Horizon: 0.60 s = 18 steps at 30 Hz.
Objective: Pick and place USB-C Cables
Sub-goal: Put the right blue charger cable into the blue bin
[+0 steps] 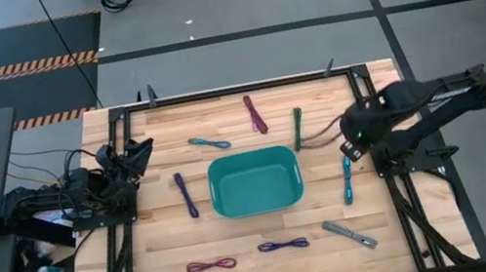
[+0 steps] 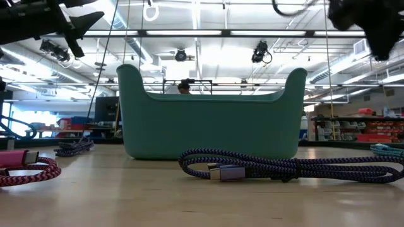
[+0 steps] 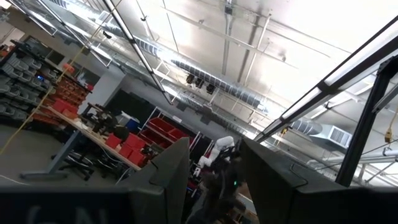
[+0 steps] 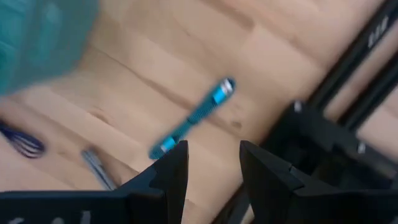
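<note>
Lengthwise, teal cable [image 1: 348, 181] parallel to the table's [image 1: 241, 240] right edge.

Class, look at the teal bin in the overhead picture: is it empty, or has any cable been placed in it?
Empty. The teal bin shows only its bare floor from above.

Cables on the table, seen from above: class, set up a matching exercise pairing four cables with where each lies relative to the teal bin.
Cables:
1. maroon cable
2. grey cable
3. teal cable
4. red cable

Places, relative to the bin:
A. picture's right
B. beyond the far rim
C. near, to the left
D. near, to the right

Pairs: 1-B, 2-D, 3-A, 4-C
</note>
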Available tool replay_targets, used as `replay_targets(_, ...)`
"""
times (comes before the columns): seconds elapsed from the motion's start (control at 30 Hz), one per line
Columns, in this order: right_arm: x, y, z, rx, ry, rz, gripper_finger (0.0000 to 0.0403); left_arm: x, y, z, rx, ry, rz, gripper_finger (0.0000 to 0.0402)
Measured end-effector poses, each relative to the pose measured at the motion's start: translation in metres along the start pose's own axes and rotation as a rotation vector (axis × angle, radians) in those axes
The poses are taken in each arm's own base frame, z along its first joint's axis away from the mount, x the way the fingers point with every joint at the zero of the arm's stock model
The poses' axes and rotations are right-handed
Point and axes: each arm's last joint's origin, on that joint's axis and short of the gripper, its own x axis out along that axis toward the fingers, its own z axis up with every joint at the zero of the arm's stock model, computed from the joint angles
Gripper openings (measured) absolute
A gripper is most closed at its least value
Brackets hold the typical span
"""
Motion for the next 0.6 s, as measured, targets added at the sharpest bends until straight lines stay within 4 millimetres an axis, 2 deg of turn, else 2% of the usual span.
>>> replay_targets(0.17,0.028,-0.001,-0.018,0.093,0.091,-0.099,0.015,0.0,0.0,0.0,-0.001,-0.001,-0.001,0.0153)
replay_targets(0.27,0.039,-0.002,-0.028,0.153,0.12,-0.141,0.015,0.0,0.0,0.0,-0.008,-0.001,-0.001,0.0153)
replay_targets(0.6,0.044,0.005,-0.053,0.261,0.102,-0.115,0.015,0.0,0.0,0.0,-0.008,-0.001,-0.001,0.0153)
